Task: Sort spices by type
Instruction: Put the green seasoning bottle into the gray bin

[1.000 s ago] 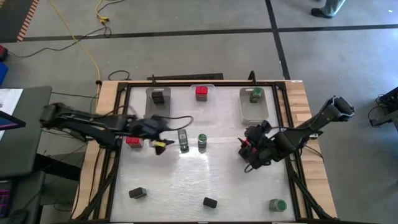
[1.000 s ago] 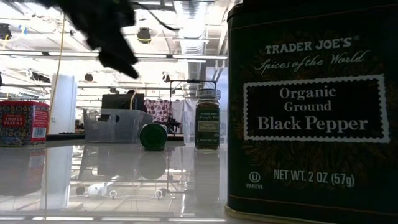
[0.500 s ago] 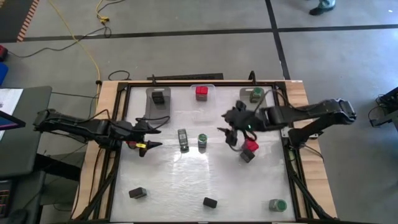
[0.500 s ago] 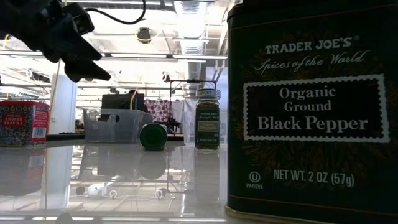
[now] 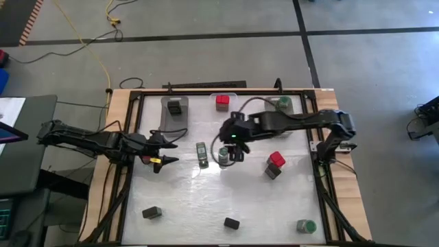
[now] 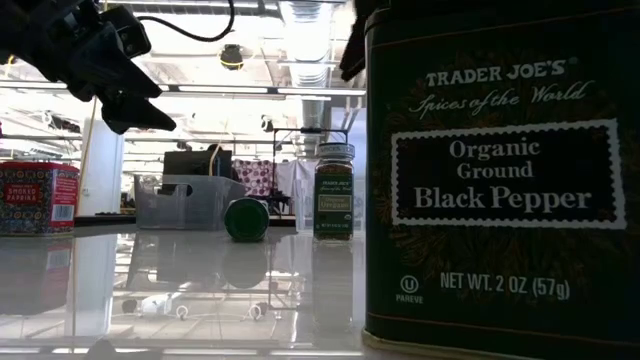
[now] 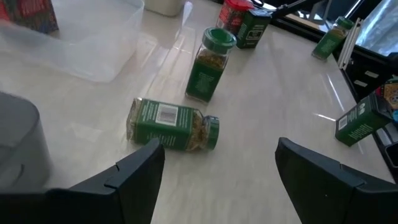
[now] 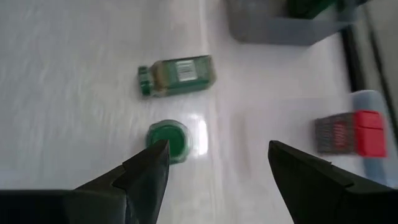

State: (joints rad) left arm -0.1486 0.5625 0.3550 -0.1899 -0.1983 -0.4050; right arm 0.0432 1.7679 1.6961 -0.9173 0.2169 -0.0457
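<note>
Near mid-table, one green-lidded jar [image 5: 223, 156] stands upright on its base and another [image 5: 202, 153] lies on its side. My right gripper [image 5: 235, 152] hovers open just above and beside the upright jar [image 8: 168, 140], touching nothing. My left gripper [image 5: 171, 152] waits open to the left of the lying jar [image 7: 171, 124], also holding nothing. A red box [image 5: 276, 159] and a black box [image 5: 272, 171] sit together right of centre. Another red box [image 5: 145, 159] lies under my left arm.
Three translucent bins line the far edge: the left one [image 5: 167, 118] holds a black box, the middle one [image 5: 231, 97] a red box, the right one [image 5: 271, 120] a green jar. Two black boxes [image 5: 151, 213] [image 5: 231, 223] and a green jar [image 5: 306, 226] stand near the front edge.
My right gripper has swung from the red and black boxes on the table's right toward the middle, rising and rolling, and now hangs by the upright green jar. My left gripper has drawn back a little toward the table's left edge, then kept still. Both stayed open.
</note>
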